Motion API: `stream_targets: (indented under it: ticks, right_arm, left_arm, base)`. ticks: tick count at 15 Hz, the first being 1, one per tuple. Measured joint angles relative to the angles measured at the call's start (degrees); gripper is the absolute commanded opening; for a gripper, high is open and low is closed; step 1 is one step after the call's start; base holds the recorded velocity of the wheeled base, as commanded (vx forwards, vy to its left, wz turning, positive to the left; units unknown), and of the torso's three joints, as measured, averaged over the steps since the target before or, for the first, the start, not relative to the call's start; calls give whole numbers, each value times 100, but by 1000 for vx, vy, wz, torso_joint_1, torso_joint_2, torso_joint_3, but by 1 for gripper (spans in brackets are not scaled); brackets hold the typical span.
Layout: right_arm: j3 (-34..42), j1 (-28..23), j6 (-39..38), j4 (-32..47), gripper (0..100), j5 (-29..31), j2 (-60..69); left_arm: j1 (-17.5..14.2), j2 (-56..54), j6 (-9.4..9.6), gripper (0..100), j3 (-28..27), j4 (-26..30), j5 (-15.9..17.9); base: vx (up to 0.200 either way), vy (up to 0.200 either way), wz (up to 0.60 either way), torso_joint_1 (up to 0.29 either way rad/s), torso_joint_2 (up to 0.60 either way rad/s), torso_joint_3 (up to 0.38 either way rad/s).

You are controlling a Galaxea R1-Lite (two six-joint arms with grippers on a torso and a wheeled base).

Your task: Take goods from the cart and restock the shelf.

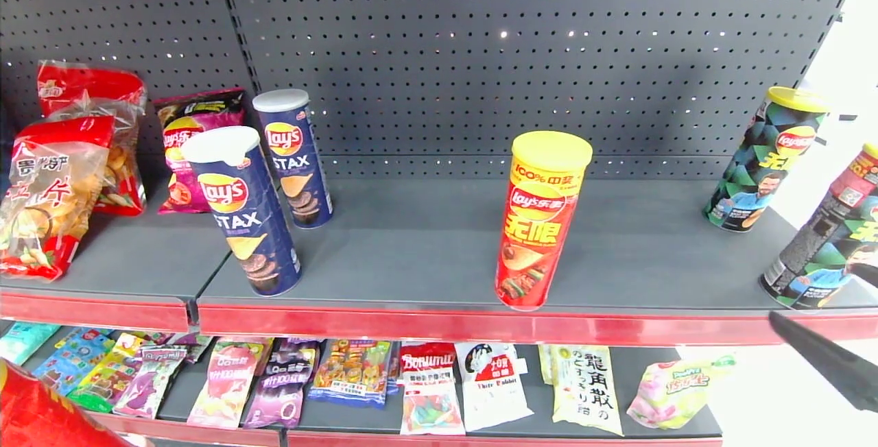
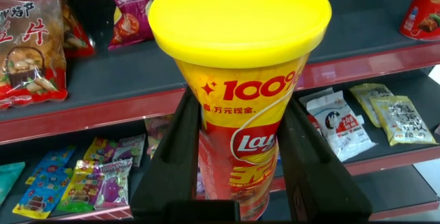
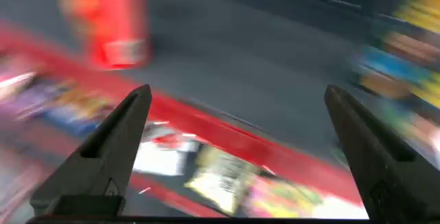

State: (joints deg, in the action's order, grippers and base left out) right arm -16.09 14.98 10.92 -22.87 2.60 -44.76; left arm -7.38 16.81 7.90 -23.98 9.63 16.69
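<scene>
Left wrist view: your left gripper (image 2: pixel 240 104) clamps a yellow-lidded chip can (image 2: pixel 240 73); right gripper (image 3: pixel 237 93) gapes near the shelf (image 3: pixel 275 45).

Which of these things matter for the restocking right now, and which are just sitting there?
In the job: red can held in left gripper; upper shelf; open right gripper.
Just there: shelved can, blue cans, dark cans, snack bags, lower-shelf packets.
</scene>
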Motion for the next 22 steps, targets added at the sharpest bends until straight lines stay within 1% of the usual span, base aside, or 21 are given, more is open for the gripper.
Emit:
stream_targets:
  ticks: [1,2,3,4,5,8,9,10,12,13,14,15,16,17,18,19,21,22]
  right_arm:
    - [290,-84,-143,5,100,827,486]
    - [603,-197,-233,29,100,1343,889]
    - [907,-341,-274,68,100,1710,1241]
    - [1178,-499,-291,172,100,1891,1560]
    - [1378,-650,-312,525,100,1965,1897]
    - [1458,-903,-302,2294,100,2031,2922]
    - [1412,-923,-302,2428,100,1970,3171]
    - [1398,-877,-312,2431,100,1721,3377]
    - [1441,-728,-360,2192,100,367,3672]
    - [1502,-689,-364,1998,100,-222,3760]
    - [1547,-664,-379,1968,100,-661,3824]
    - [1563,-656,-395,2031,100,-820,3866]
    - [1568,-647,-406,2030,100,-818,3895]
    - [1574,-650,-589,2076,100,-683,3914]
    - [1585,-650,-991,2238,100,-350,3928]
    - [1587,-655,-1193,2300,100,-110,3936]
    - [1598,-647,-1013,2309,100,-289,3945]
    - [1604,-647,-1050,2305,100,-322,3947]
  left_arm:
    - [0,-4,0,0,11,5,6]
    - [0,-6,0,0,17,11,9]
    - [-4,-6,0,0,22,11,13]
    - [-4,-4,0,0,20,11,17]
    - [0,-11,0,0,20,11,20]
    - [0,-74,-33,0,77,30,61]
    - [0,-85,-38,0,80,41,66]
    - [2,-94,-40,0,85,40,104]
    - [11,-107,-43,0,87,41,316]
    - [11,-116,-43,0,89,49,372]
    - [11,-127,-43,0,105,51,394]
    - [11,-133,-77,0,111,51,405]
    - [11,-138,-101,0,113,51,402]
    - [10,-138,-163,0,111,41,402]
    - [11,-133,-178,0,91,40,400]
    - [11,-133,-183,0,74,29,402]
    - [10,-151,-185,0,67,35,408]
    - [11,-172,-210,0,69,38,534]
  base:
    - [0,0,0,0,0,0]
    - [0,0,0,0,0,0]
    - [0,0,0,0,0,0]
    - [0,0,0,0,0,0]
    - [0,0,0,0,0,0]
    - [0,0,0,0,0,0]
    - [0,0,0,0,0,0]
    - [0,0,0,0,0,0]
    - [0,0,0,0,0,0]
    - [0,0,0,0,0,0]
    - [0,0,0,0,0,0]
    - [0,0,0,0,0,0]
    - [0,0,0,0,0,0]
    - [0,0,0,0,0,0]
    - [0,0,0,0,0,0]
    - [0,0,0,0,0,0]
    - [0,0,0,0,0,0]
    - [0,0,0,0,0,0]
